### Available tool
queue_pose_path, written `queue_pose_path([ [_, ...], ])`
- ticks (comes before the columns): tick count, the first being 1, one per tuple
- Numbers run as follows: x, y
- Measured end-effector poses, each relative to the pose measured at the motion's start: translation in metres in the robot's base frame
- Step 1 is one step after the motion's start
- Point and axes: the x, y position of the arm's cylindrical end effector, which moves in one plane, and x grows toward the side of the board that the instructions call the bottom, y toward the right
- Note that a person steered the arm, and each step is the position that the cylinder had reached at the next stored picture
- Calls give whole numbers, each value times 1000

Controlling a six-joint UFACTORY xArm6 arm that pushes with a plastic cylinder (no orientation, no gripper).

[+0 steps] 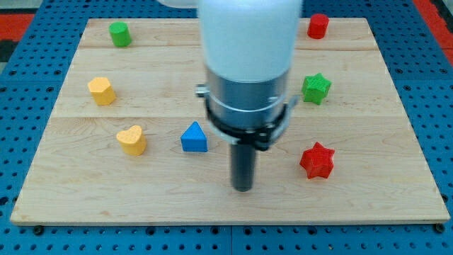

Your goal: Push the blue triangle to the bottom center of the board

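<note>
now my tip (pixel 243 188) sits right of (not touching) blue triangle (pixel 194 137).

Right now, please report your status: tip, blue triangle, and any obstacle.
My tip down on board, lower right of blue triangle, apart. Triangle left of center. Yellow heart at its left; bottom center unobstructed.
</note>
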Motion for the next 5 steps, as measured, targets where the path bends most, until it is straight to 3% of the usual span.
queue_pose_path([
  [3,-12,24],
  [5,-79,24],
])
